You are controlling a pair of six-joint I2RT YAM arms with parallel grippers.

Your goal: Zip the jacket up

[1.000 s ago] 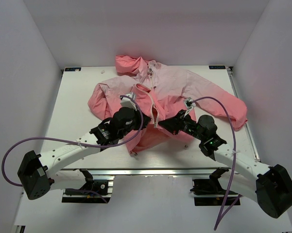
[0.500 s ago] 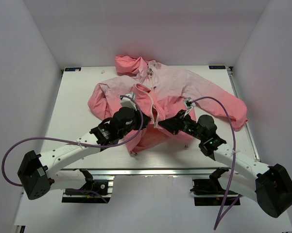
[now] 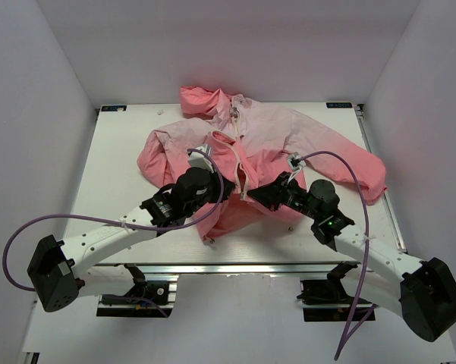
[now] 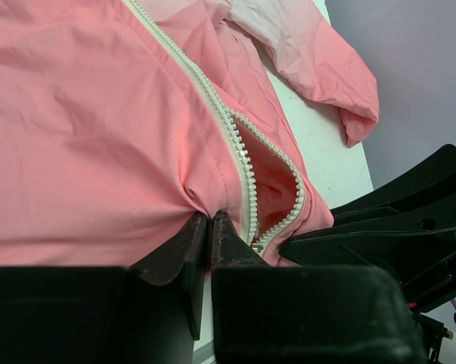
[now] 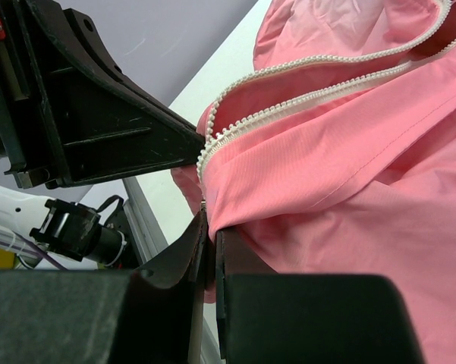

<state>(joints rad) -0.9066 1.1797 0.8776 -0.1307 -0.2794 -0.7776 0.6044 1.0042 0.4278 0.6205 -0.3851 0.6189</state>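
Jacket (image 3: 288, 133): spread on table (image 3: 114, 174), zipper (image 4: 239, 152) gaping at btm. Pinched w/ L gripper (image 4: 209, 231) beside zipper, jaws together on fabric; clamped likewise w/ R gripper (image 5: 211, 227), opposite side.

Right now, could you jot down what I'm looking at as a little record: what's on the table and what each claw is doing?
garment: pink hooded jacket, lying crumpled
surface: white table
zipper: whitish teeth, the two rows gaping apart near the grippers
left gripper: shut, pinching jacket fabric beside the zipper
right gripper: shut, pinching jacket fabric at the zipper's lower end
job status: not zipped up yet
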